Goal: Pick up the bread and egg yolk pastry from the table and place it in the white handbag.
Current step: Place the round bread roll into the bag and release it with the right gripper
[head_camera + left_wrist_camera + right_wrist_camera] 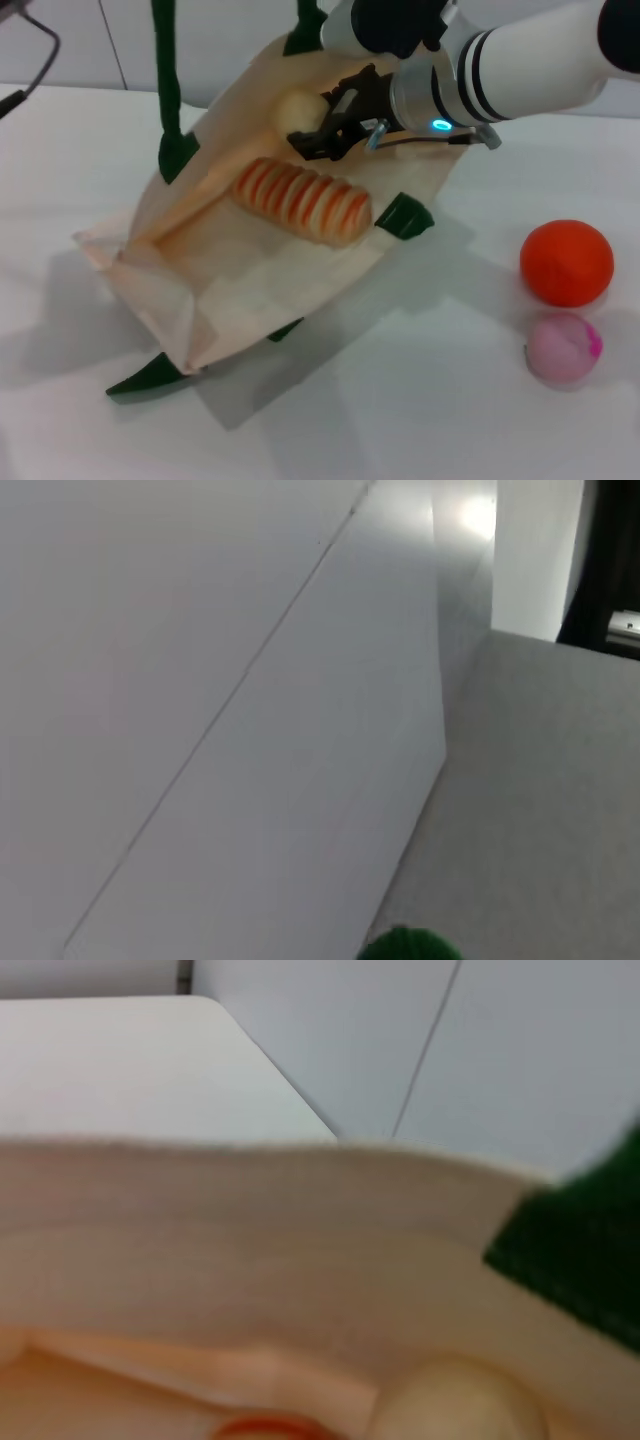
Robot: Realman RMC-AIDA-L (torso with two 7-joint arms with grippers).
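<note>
Right gripper (318, 135) reaches in from the upper right over the open mouth of the white handbag (250, 290), its dark fingers (312, 146) close against the egg yolk pastry (298, 110); whether they are parted or pinching the ball cannot be told from the head view. Of the left gripper nothing shows, only wall, floor and a bit of something green in its wrist view.

By size: the white table (420, 400) carries everything. The handbag comes next, tilted and held open, with 2 dark green handles (168, 90) running up out of the head view and green tabs (404, 215) at its edges. Inside it lies the bread (302, 198), its orange and cream ridges slanting across the lining. Well apart to the right sits an orange ball (566, 262), with a pink ball (564, 346) just in front of it. Smallest is the pastry, inside the bag just beyond the bread; the right wrist view shows it (460, 1400) below the bag's cloth rim.
</note>
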